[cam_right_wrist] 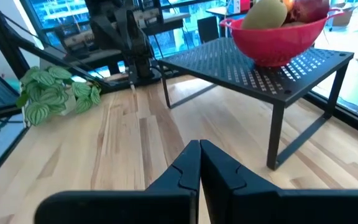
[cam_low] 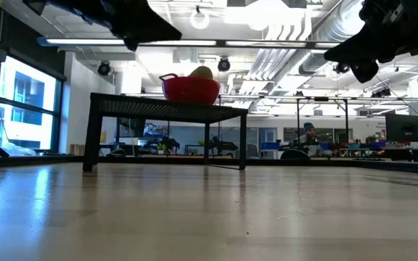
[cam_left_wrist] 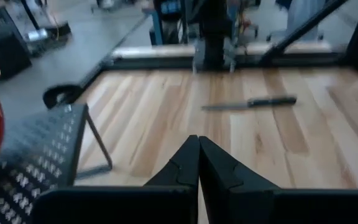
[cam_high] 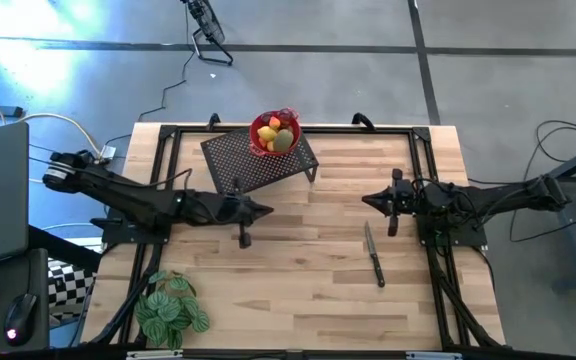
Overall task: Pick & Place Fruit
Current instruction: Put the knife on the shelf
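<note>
The fruit, yellow, green, orange and dark red pieces, lies piled in a red mesh bowl that stands on a black perforated stand at the table's far middle. My left gripper hovers shut just in front of the stand, pointing toward the table's right edge; the left wrist view shows its fingertips together. My right gripper hovers shut at the right, pointing left; its fingertips meet too. Neither holds anything.
A knife lies on the wood right of centre, toward the near edge. A green leafy plant sits at the near left corner. Black frame rails run along the table's sides.
</note>
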